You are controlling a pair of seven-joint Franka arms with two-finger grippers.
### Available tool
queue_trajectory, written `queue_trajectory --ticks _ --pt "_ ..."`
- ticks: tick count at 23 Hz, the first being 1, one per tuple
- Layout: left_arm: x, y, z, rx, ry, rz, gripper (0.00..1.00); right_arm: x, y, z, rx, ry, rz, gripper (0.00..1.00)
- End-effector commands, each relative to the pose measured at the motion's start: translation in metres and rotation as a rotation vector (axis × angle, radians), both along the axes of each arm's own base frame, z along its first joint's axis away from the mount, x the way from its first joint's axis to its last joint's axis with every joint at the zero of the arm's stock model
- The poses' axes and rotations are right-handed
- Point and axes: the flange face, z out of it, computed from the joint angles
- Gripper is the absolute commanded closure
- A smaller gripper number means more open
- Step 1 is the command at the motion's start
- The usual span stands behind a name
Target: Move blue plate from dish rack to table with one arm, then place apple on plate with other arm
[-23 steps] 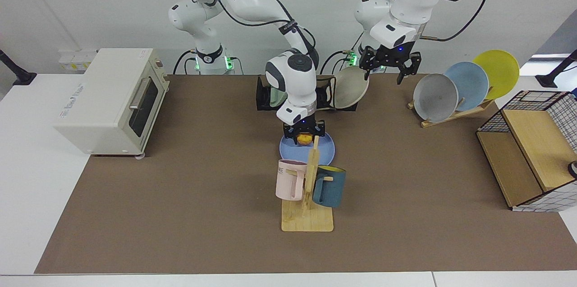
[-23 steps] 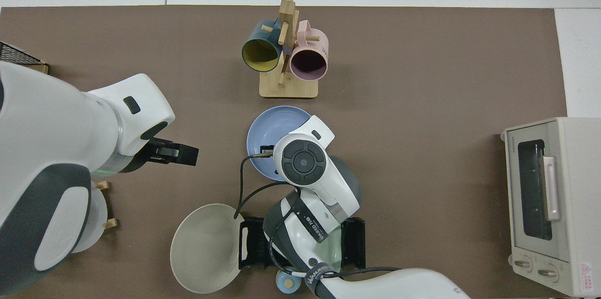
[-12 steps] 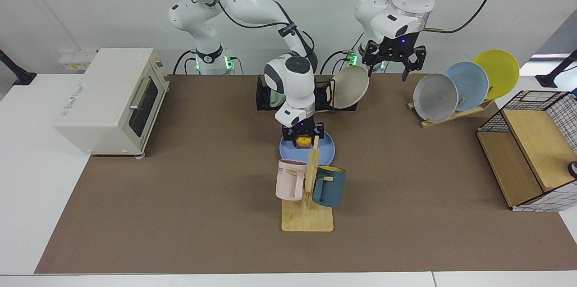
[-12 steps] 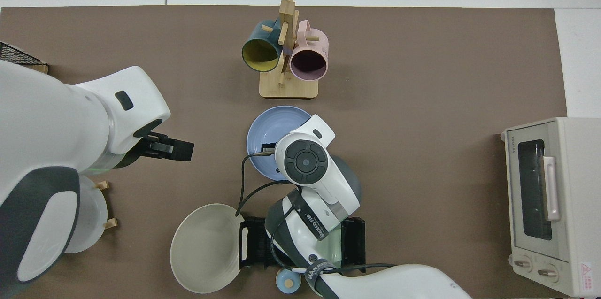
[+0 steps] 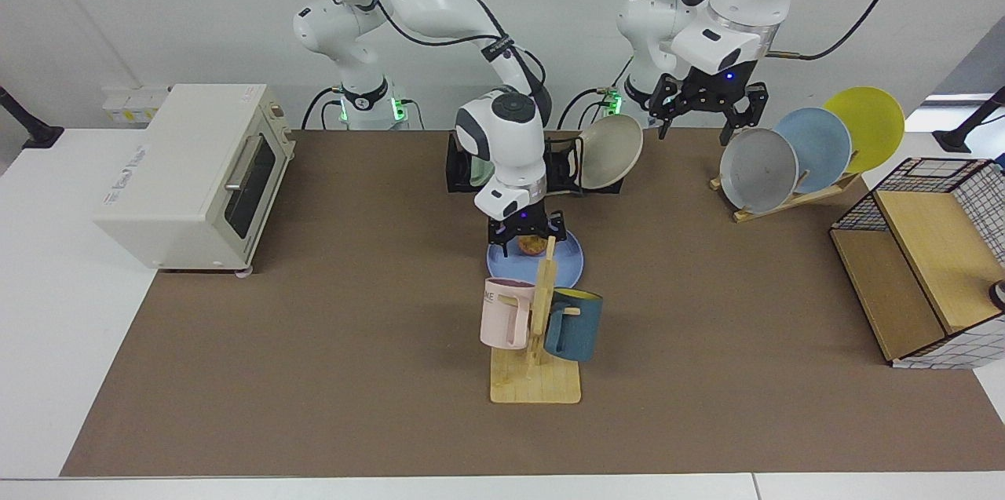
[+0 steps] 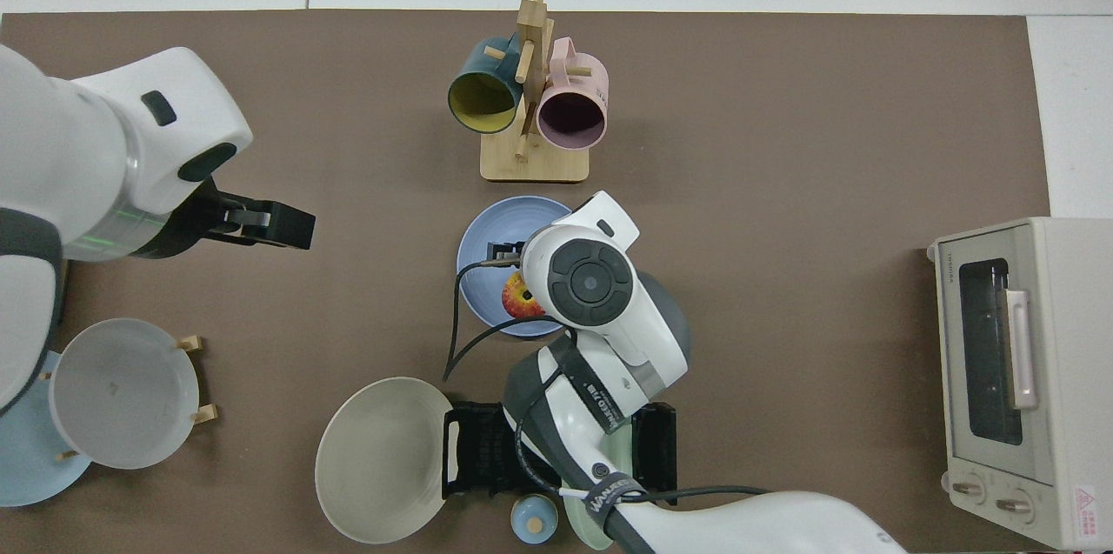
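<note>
Looking down, you see the apple (image 6: 519, 299) resting on the blue plate (image 6: 491, 245) directly beneath the right claw (image 5: 527, 235), fingers spread around it, while the left claw (image 5: 710, 109) waits open, well apart

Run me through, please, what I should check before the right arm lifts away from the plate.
1. blue plate lying flat on the table: ok.
2. apple resting on the plate: ok.
3. right gripper open above the apple: ok.
4. Right gripper fully free of the apple: cannot tell.
5. left gripper open, waiting high near the wooden plate rack, away from the plate: ok.
</note>
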Motion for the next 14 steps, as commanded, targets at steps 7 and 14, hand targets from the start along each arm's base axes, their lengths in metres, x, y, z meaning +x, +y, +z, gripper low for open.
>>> queue_trajectory --ticks 7,14 --pt "-0.008 0.022 0.024 0.018 -0.017 0.042 0.0 0.028 -0.145 0.119 -0.063 0.061 0.092 0.0" --pt "-0.018 0.031 0.026 0.036 0.033 0.055 0.0 0.025 -0.234 0.161 -0.106 0.122 0.132 0.0"
